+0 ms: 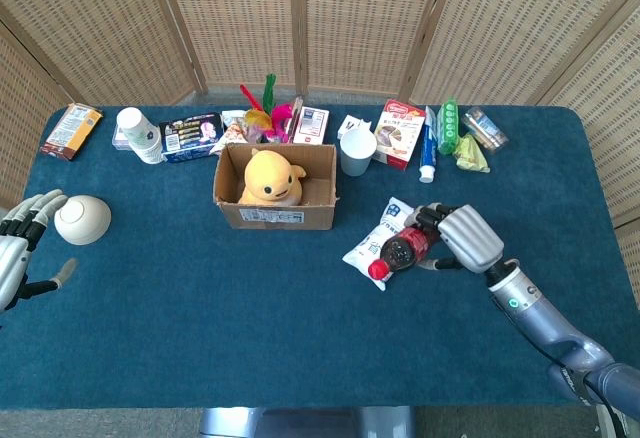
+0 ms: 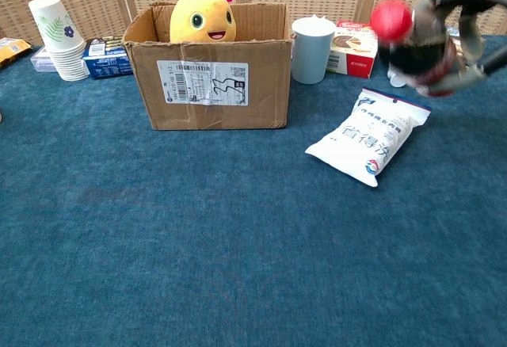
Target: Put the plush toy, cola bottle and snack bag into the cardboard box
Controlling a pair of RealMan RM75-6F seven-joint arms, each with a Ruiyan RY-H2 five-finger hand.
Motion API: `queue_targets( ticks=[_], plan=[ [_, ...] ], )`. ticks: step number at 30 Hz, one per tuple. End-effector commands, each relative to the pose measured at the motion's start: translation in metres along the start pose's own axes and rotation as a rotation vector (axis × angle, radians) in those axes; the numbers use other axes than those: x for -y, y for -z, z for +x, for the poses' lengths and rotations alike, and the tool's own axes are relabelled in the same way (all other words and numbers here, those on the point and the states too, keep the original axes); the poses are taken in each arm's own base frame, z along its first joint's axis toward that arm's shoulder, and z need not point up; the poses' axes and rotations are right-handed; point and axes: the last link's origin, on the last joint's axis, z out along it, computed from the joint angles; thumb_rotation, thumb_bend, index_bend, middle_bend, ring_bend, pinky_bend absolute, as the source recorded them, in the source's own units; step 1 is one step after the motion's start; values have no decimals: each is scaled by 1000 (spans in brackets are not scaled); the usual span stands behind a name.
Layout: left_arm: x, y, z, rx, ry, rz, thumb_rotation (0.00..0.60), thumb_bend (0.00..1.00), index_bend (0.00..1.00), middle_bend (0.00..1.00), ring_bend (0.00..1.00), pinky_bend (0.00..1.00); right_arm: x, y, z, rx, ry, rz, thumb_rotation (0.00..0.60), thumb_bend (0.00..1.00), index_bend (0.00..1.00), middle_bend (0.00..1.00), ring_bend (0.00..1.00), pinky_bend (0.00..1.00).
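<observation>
The right hand (image 1: 462,238) has its fingers wrapped around the cola bottle (image 1: 401,252), which it holds clear of the table (image 1: 200,308) with the red cap tilted toward the robot's left; in the chest view the bottle hangs in the air above the snack bag (image 2: 370,135). The snack bag lies flat on the blue cloth toward the table's right half, between the bottle and the cardboard box (image 1: 274,196), apart from both. The box sits near the middle of the table, closer to the far edge, and the yellow plush toy (image 1: 270,178) is upright inside it. The left hand (image 1: 22,243) is held above the table's left edge with its fingers spread and nothing in them, just beside a white bowl (image 1: 82,219). A white cup (image 1: 357,150) stands by the box's far right corner.
</observation>
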Motion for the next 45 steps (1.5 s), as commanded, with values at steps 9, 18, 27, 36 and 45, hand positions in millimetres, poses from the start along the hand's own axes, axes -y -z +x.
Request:
queue_targets(
  ticks=[9, 18, 27, 36, 45],
  plan=[
    [0, 2, 3, -8, 8, -8, 600, 420, 0, 0, 0, 101, 57, -73, 73, -235, -327, -39, 600, 479, 612, 548, 467, 653],
    [-2, 3, 3, -5, 21, -22, 600, 420, 0, 0, 0, 101, 108, -127, 80, -279, -494, -74, 600, 478, 612, 548, 467, 652],
    [2, 3, 9, -17, 47, -18, 600, 420, 0, 0, 0, 100, 134, -171, 60, -270, -522, -158, 600, 478, 613, 548, 467, 653],
    [4, 4, 13, -16, 73, -35, 600, 420, 0, 0, 0, 100, 140, -184, 21, -226, -503, -227, 600, 477, 613, 548, 467, 653],
    [4, 3, 12, -2, 85, -46, 600, 420, 0, 0, 0, 101, 142, -188, -3, -196, -456, -227, 600, 477, 615, 548, 467, 652]
  ],
)
